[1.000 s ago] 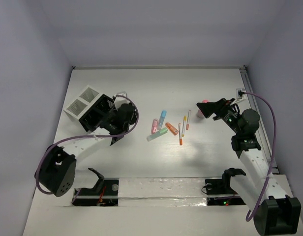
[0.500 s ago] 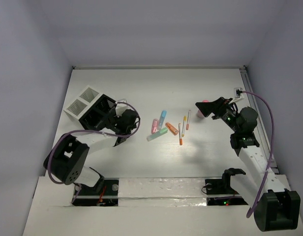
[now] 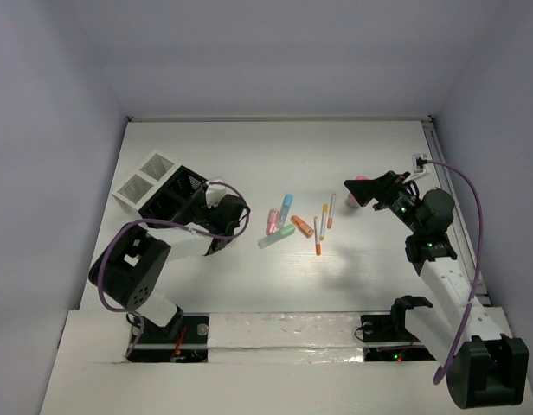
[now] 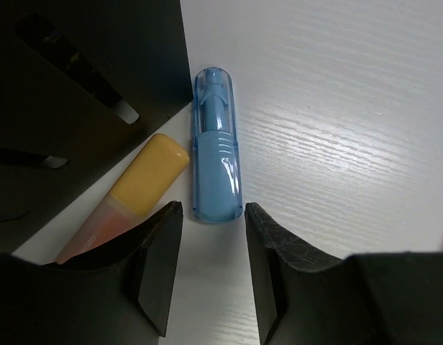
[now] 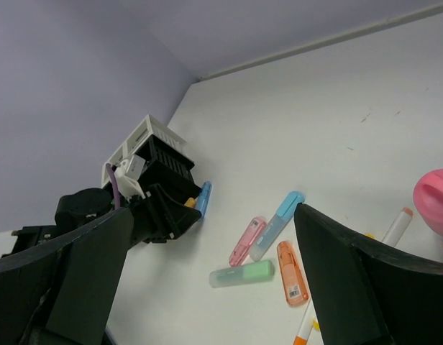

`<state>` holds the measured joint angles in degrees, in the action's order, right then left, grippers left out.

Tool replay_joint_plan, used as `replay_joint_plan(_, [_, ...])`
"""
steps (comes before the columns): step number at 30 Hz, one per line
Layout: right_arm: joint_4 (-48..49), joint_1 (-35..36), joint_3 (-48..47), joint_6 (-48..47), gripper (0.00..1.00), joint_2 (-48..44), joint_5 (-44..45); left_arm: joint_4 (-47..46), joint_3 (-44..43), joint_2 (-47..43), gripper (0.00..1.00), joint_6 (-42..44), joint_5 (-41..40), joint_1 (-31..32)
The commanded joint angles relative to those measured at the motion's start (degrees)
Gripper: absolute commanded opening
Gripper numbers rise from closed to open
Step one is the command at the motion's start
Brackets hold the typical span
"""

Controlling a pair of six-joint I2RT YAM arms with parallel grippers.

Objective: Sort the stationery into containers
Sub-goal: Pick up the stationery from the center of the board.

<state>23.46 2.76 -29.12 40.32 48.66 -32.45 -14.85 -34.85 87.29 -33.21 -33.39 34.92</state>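
Observation:
In the left wrist view my left gripper [image 4: 209,237] is open, low over the table. A clear blue marker [image 4: 216,144] lies just ahead, its near end level with the fingertips. A yellow-capped marker [image 4: 128,198] lies beside it against the black slotted organiser [image 4: 85,93]. In the top view the left gripper [image 3: 221,216] is at the organiser's [image 3: 173,203] right corner. My right gripper [image 3: 363,192] is open and empty, held above the pink cup [image 3: 360,180]. Pink [image 3: 272,220], blue [image 3: 285,207], green [image 3: 276,237] and orange [image 3: 302,226] markers and thin white pens [image 3: 317,233] lie mid-table.
White mesh cups [image 3: 145,177] stand behind the organiser at the left. The right wrist view shows the marker cluster [image 5: 242,274], the pink cup [image 5: 437,198] at its right edge and the organiser [image 5: 164,176] with the left arm beside it. Walls enclose the table.
My left arm has folded in and its gripper has dropped lower beside the organiser's right corner. The right arm has barely moved. The loose markers and pens have not moved.

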Motion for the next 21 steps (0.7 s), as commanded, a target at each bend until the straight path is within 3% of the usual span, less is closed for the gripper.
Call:
replay_joint_plan(1, [2.9,0.6,-0.3,-0.2,1.0,-0.3,-1.1,-1.9,-1.3,1.7,0.37,0.9,-1.8,0.2])
replay_joint_plan(8, [3.2,0.6,-0.4,0.0,1.0,-0.1,-1.7,-2.4,-3.6,5.3,0.37,1.4,-1.9,-0.4])
replay_joint_plan(13, [3.5,0.6,-0.2,0.3,1.0,0.1,-1.8,-2.5,-3.6,4.0,0.17,1.7,-0.7,-0.4])
replay_joint_plan(21, [3.8,0.6,-0.2,0.5,1.0,0.2,-2.3,-1.2,-7.9,-6.0,0.13,4.6,3.5,4.4])
